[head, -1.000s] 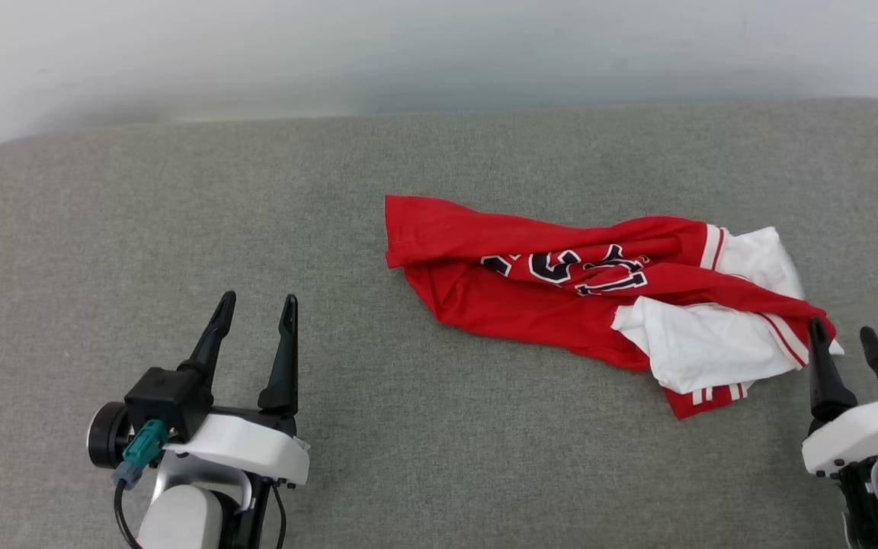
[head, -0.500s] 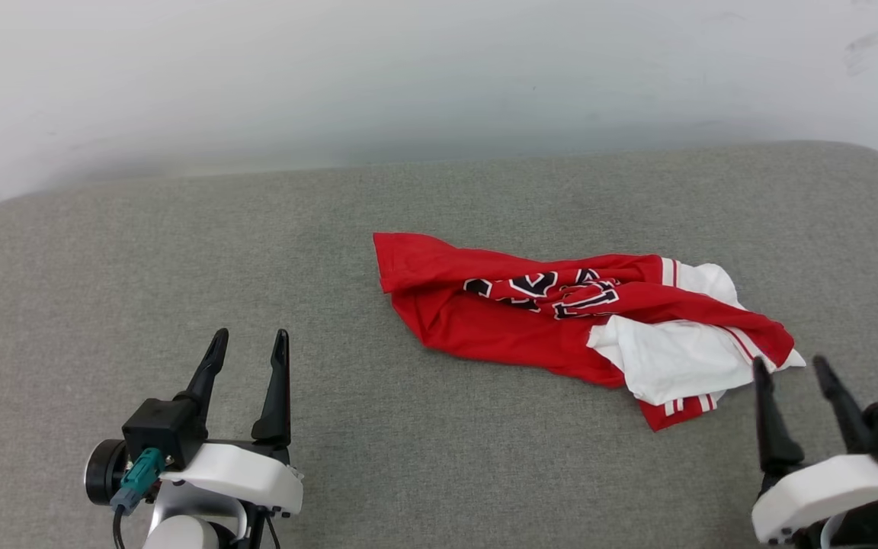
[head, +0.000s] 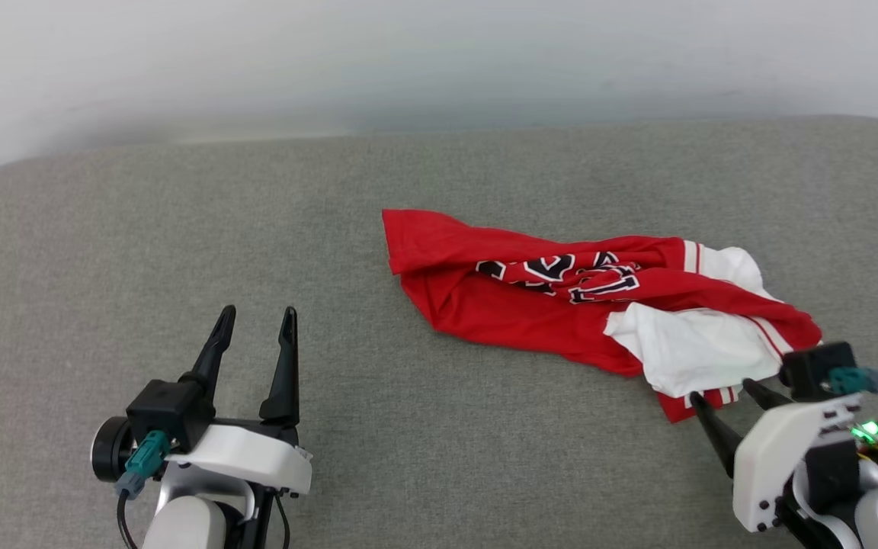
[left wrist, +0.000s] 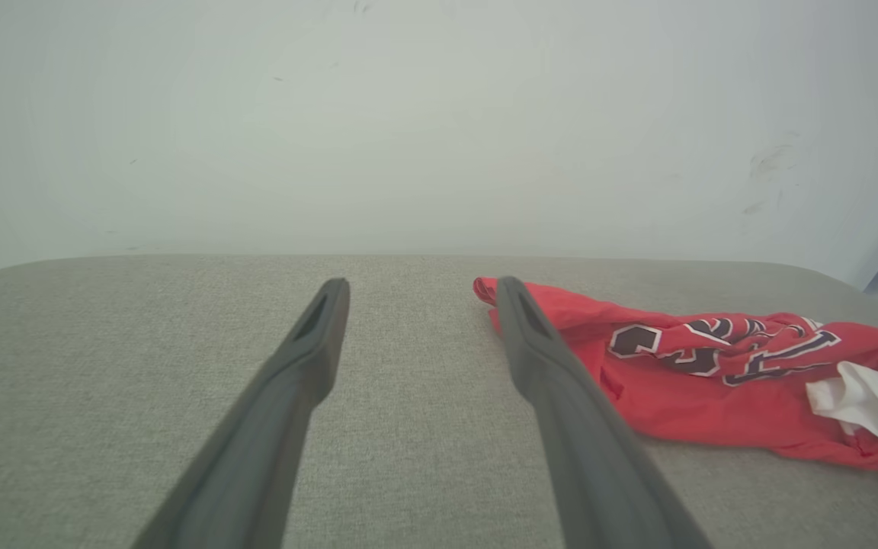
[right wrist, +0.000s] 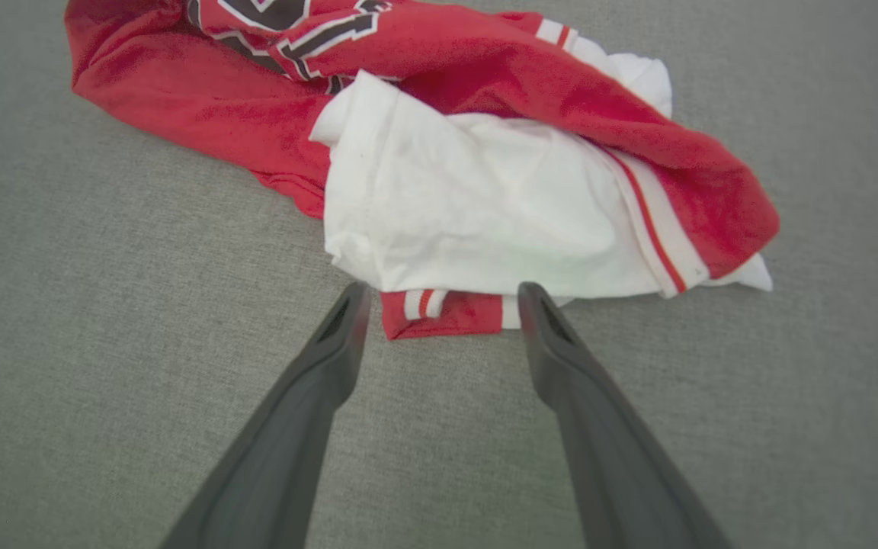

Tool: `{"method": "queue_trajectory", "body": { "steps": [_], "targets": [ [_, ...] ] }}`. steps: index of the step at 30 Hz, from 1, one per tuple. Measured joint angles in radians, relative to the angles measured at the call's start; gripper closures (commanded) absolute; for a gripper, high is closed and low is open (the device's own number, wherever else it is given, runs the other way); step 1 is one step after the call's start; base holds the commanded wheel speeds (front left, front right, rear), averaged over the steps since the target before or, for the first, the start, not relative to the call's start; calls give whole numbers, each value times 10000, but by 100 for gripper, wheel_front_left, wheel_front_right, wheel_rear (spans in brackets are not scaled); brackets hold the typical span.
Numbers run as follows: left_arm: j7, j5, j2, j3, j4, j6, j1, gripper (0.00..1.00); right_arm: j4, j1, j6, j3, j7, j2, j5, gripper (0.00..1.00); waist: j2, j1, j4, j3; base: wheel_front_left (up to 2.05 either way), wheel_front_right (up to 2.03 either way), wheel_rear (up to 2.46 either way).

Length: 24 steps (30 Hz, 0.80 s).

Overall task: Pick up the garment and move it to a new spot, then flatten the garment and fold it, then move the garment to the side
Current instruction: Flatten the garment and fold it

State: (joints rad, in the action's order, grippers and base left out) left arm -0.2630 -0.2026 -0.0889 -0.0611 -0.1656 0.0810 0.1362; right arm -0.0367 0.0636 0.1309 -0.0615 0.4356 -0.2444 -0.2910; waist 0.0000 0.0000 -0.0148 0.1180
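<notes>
Garment (head: 500,320) lies crumpled on the grey fabric-covered table (head: 180,213), right of the middle and well clear of the back edge along the wall (head: 408,61). It forms a long heap, with the red body toward the table's middle and the white sleeve (head: 698,347) and striped cuff (head: 702,396) toward the front right corner. Judgement: nothing is lifted yet, so the pick-up step is in hand.

Right end effector (head: 721,390) is spread wide and empty, its fingertips just beside the striped cuff. This placement suits a pinch on a loose outer edge rather than on the thick middle of the heap. Left end effector (head: 260,313) is also spread wide and empty. It is parked near the front left, well apart from the garment, and is probably reserved for flattening.

View differences:
- The head view gives the whole layout and both end effectors.
- The right wrist view shows the cuff lying across the gap between the two fingertips. Contact cannot be confirmed.
- The left wrist view, taken low, shows the heap's height and the black-and-white print from the side.
</notes>
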Motion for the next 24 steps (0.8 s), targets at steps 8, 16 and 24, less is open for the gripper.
{"method": "queue_trajectory", "body": {
  "steps": [8, 16, 24],
  "targets": [
    [0, -29, 88, -69, 27, 65, 338, 0, -899, 1754, 0, -2192, 1191, -1181, -650, 0, 0, 0, 384, 679, 0, 0, 0],
    [0, -12, 148, -29, 36, 88, 595, 0, -2326, 2957, 0, -3697, 1801, -1737, -1248, 0, 0, 0, 552, 1313, 0, 0, 0],
    [0, 69, 196, 15, -136, 159, 625, 0, -2594, 3306, -10, -4186, 1300, -1756, -1770, 100, 0, 0, 478, 1139, 0, 0, 0]
  ]
}}
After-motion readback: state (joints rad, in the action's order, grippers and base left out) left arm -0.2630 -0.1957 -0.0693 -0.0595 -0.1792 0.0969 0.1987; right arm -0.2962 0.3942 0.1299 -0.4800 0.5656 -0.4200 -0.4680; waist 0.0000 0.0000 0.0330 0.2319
